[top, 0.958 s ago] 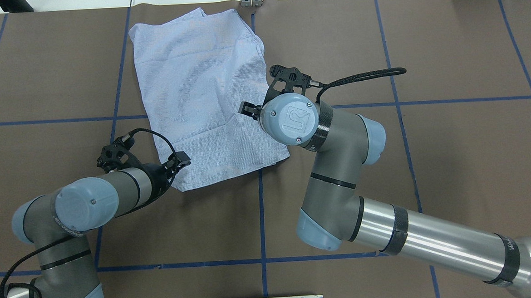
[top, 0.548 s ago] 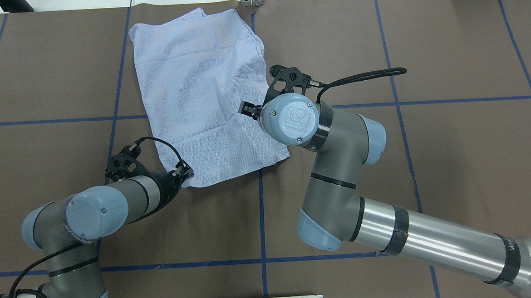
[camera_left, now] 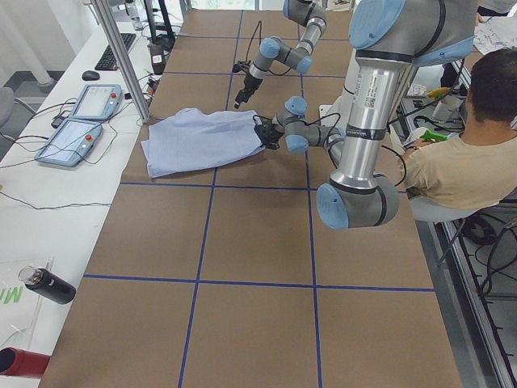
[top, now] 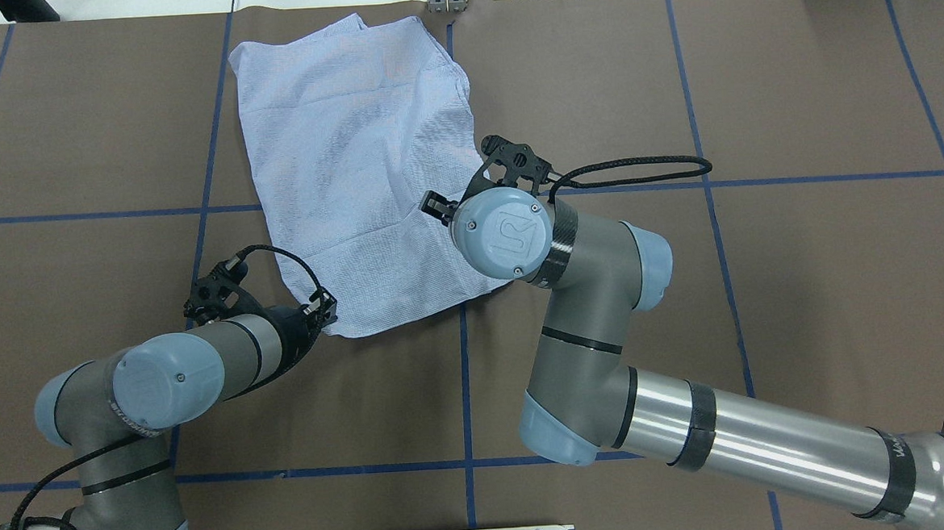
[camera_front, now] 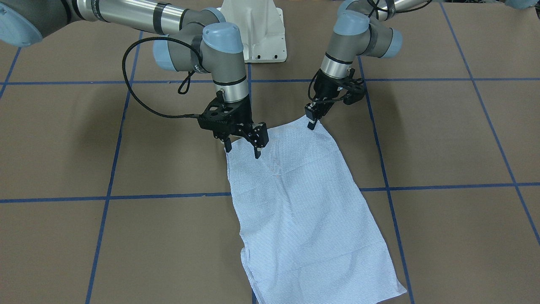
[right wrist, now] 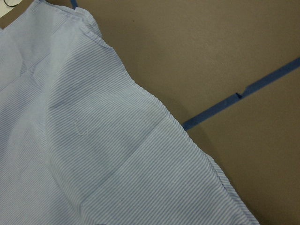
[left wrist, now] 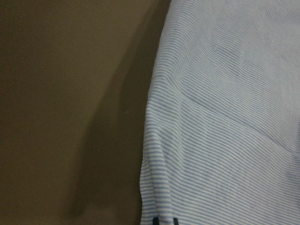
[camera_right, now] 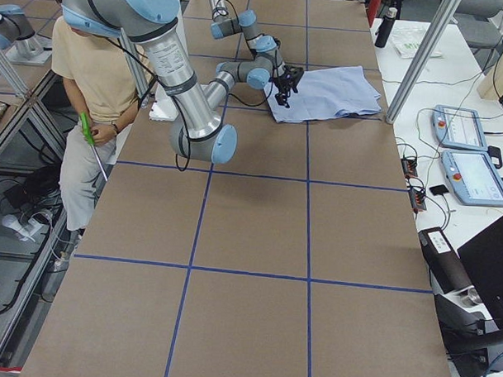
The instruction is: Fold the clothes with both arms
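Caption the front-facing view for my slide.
Right hand open over one robot-side corner of the flat shirt, left hand pinching the other.

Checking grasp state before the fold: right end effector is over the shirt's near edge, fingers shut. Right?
Not quite. The right end effector is over the shirt's near edge, but its fingers are apart, so it is open, not shut. The front-facing view shows it.

Shirt (camera_front: 308,219) on table (camera_front: 443,139); left gripper (camera_front: 311,121) pinches one corner, right gripper (camera_front: 242,150) spread at other
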Available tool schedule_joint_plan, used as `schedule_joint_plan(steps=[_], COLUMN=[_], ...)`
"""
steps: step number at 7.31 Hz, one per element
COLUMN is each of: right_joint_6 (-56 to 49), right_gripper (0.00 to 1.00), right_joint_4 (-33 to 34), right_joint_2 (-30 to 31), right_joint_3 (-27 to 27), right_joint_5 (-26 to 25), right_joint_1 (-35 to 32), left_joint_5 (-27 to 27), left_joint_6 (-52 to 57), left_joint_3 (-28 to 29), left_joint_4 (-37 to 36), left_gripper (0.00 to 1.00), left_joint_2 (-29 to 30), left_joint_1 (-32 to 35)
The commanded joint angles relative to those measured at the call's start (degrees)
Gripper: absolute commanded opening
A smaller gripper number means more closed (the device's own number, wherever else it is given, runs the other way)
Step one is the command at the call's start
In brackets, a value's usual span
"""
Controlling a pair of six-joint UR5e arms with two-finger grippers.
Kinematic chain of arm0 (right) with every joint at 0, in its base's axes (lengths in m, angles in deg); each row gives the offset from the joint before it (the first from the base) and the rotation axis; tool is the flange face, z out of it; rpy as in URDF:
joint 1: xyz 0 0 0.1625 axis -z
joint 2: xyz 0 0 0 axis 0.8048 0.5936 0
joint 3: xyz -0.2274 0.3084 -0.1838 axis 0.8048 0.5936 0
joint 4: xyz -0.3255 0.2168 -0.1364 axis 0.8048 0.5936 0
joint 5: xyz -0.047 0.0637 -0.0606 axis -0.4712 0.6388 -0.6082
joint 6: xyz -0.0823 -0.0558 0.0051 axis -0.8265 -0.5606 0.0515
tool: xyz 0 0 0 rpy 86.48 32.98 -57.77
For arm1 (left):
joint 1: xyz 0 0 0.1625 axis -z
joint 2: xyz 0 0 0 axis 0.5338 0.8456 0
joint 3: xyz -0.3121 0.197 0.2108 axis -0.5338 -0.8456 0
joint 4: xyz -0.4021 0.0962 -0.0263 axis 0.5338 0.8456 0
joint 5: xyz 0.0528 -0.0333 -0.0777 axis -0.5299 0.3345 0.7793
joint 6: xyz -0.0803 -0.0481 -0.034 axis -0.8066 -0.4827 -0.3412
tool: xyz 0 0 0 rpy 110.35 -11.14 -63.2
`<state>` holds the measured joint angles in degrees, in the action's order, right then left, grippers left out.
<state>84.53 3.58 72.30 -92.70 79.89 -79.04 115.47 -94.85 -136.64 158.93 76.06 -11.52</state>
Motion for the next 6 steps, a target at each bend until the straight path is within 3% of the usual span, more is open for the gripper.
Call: schedule_joint_plan(steps=[1, 6], right_joint_6=[13.8, 15.1], right_gripper=[0.76, 0.74], right_joint_4=[0.0, 0.2], right_joint_2=[-0.6, -0.8], right_joint_3=[0.9, 3.8], right_joint_5=[-0.1, -2.1], right_joint_1=[1.5, 4.4], left_joint_5=[-0.2, -0.5], left_joint_6=[0.0, 0.0], left_joint_3=[0.0, 0.0], left_joint_4=[0.0, 0.0], left_gripper=[0.0, 0.0], left_joint_2=[0.2, 0.4], left_joint_1=[0.0, 0.0])
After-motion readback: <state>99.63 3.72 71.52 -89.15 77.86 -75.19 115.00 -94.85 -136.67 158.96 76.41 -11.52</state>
